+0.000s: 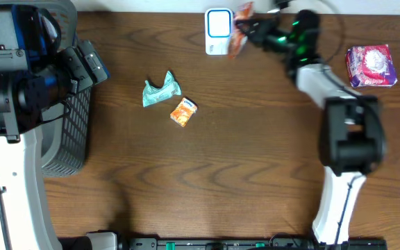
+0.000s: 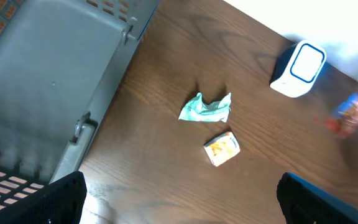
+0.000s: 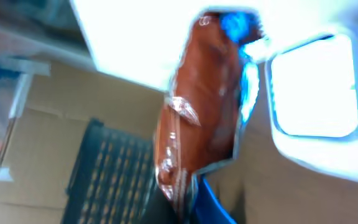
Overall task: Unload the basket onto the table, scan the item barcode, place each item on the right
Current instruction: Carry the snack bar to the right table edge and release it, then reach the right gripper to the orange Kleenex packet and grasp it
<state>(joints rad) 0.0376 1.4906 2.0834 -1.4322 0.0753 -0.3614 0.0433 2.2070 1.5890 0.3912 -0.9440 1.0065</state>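
Observation:
My right gripper (image 1: 248, 29) is shut on a red-orange snack packet (image 1: 241, 28) at the table's far edge. It holds the packet right beside the white scanner (image 1: 218, 31) with its blue-rimmed window. In the right wrist view the packet (image 3: 197, 124) stands up from the shut gripper (image 3: 194, 199), blurred, with the scanner (image 3: 316, 87) bright behind it. My left gripper (image 1: 92, 64) hangs open and empty over the basket's edge at the left. The left wrist view shows the same open gripper (image 2: 179, 202), the scanner (image 2: 298, 68) and the blurred packet (image 2: 352, 115) at far right.
A crumpled green wrapper (image 1: 161, 90) and a small orange packet (image 1: 183, 111) lie mid-table, seen again as wrapper (image 2: 206, 107) and packet (image 2: 222, 149). A grey mesh basket (image 1: 71, 139) stands at the left edge. A purple-pink packet (image 1: 371, 66) lies at the right.

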